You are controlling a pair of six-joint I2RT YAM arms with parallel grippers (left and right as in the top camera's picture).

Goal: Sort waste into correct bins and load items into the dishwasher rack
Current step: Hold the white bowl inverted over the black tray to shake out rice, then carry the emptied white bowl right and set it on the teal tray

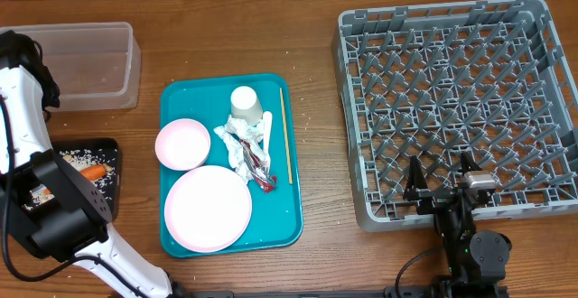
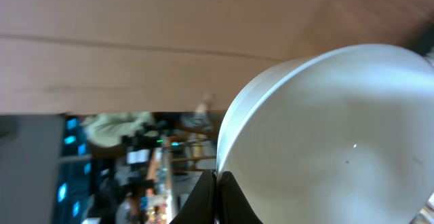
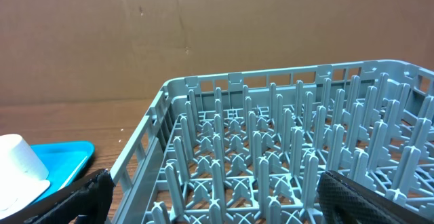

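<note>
My left gripper (image 2: 217, 183) is shut on the rim of a white bowl (image 2: 339, 142), which fills the right of the left wrist view. In the overhead view this grip is out of sight past the left edge, with the left arm above the black tray (image 1: 107, 146) holding a carrot (image 1: 92, 170) and rice. The clear tub (image 1: 81, 63) stands behind. The pink plate (image 1: 208, 208), pink bowl (image 1: 182, 144), upturned white cup (image 1: 247, 102), crumpled napkin (image 1: 246, 149), white fork (image 1: 267, 131) and wooden stick (image 1: 285, 135) lie together. My right gripper (image 1: 440, 188) is open at the near edge of the grey dishwasher rack (image 1: 452, 99).
The dishes and napkin rest on a big teal serving tray (image 1: 177, 95) mid-table. Crumbs dot the wood around it. The right wrist view looks across the rack's pegs (image 3: 271, 156), with the cup (image 3: 20, 163) and teal tray corner (image 3: 68, 157) at left.
</note>
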